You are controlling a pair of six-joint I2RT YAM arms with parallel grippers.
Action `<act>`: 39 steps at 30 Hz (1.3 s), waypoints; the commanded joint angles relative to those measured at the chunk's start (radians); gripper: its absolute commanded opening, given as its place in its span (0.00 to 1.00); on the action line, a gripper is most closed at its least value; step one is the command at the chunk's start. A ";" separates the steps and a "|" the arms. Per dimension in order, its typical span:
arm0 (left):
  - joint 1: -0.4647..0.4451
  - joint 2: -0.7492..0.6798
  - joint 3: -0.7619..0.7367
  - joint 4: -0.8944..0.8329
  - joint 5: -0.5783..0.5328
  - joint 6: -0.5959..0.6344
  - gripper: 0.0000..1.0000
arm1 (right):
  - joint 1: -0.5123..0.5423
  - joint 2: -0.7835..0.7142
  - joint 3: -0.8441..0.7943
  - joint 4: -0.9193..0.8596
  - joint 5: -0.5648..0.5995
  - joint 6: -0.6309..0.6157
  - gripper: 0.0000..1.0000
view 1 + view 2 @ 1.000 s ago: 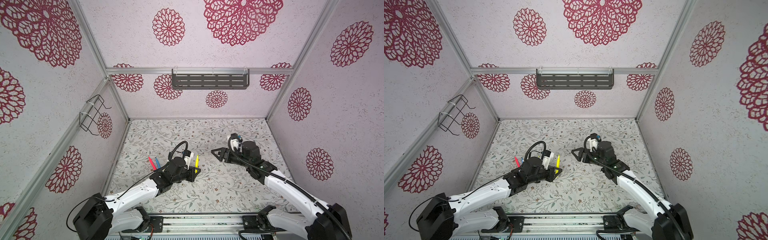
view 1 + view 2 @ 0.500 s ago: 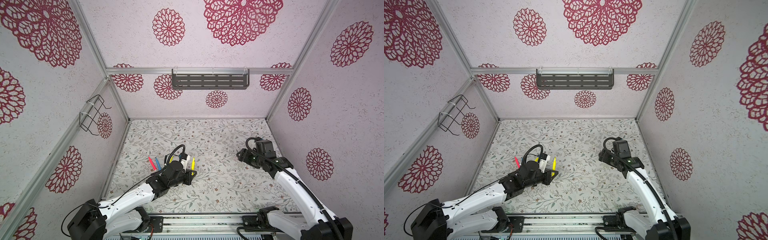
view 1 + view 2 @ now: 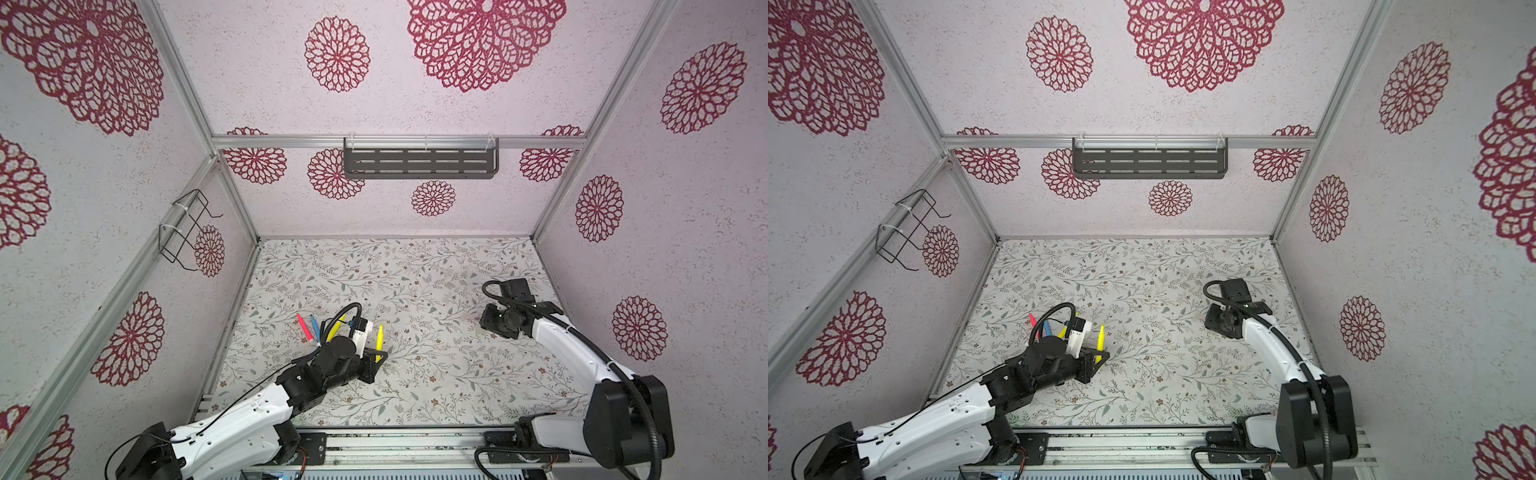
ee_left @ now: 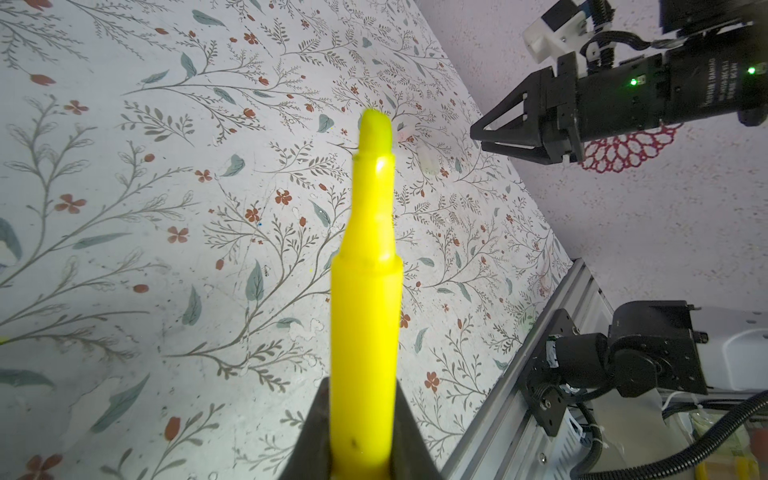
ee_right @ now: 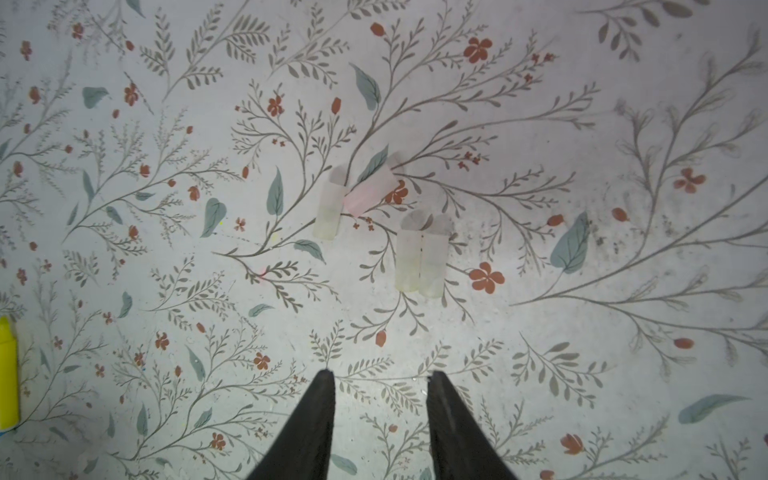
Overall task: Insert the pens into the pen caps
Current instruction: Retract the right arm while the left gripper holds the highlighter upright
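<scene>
My left gripper (image 4: 361, 415) is shut on a yellow pen (image 4: 365, 291), whose tapered tip points away from the wrist; in both top views this pen (image 3: 379, 337) (image 3: 1100, 337) stands tilted above the floral mat. A pink-red pen (image 3: 304, 327), a blue pen (image 3: 316, 330) and a second yellow pen (image 3: 335, 328) lie side by side behind the left wrist. My right gripper (image 5: 380, 374) points down at the mat's right side, open and empty. Several clear pen caps lie just beyond its fingertips: one pair (image 5: 420, 259) side by side, one clear cap (image 5: 328, 214) touching a pinkish one (image 5: 370, 193).
A black slotted shelf (image 3: 419, 164) hangs on the back wall and a wire basket (image 3: 185, 230) on the left wall. The metal rail (image 3: 415, 440) runs along the mat's front edge. The right wall stands close behind the right arm (image 3: 573, 353).
The right arm has swung from the middle to the mat's right side and turned downward over the caps, its jaws narrowing. The left arm, still holding the yellow pen, has drawn back slightly.
</scene>
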 commanded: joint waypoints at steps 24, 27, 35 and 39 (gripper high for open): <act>-0.014 -0.067 0.020 -0.089 -0.075 0.027 0.00 | -0.018 0.305 0.161 0.048 0.005 -0.044 0.42; -0.015 -0.066 0.016 -0.091 -0.077 0.028 0.00 | -0.018 0.322 0.158 0.048 0.014 -0.051 0.42; -0.014 -0.076 -0.003 -0.092 -0.083 0.017 0.00 | -0.018 0.362 0.144 0.062 0.020 -0.066 0.43; -0.014 -0.077 -0.005 -0.092 -0.089 0.018 0.00 | -0.016 0.379 0.140 0.069 0.023 -0.068 0.41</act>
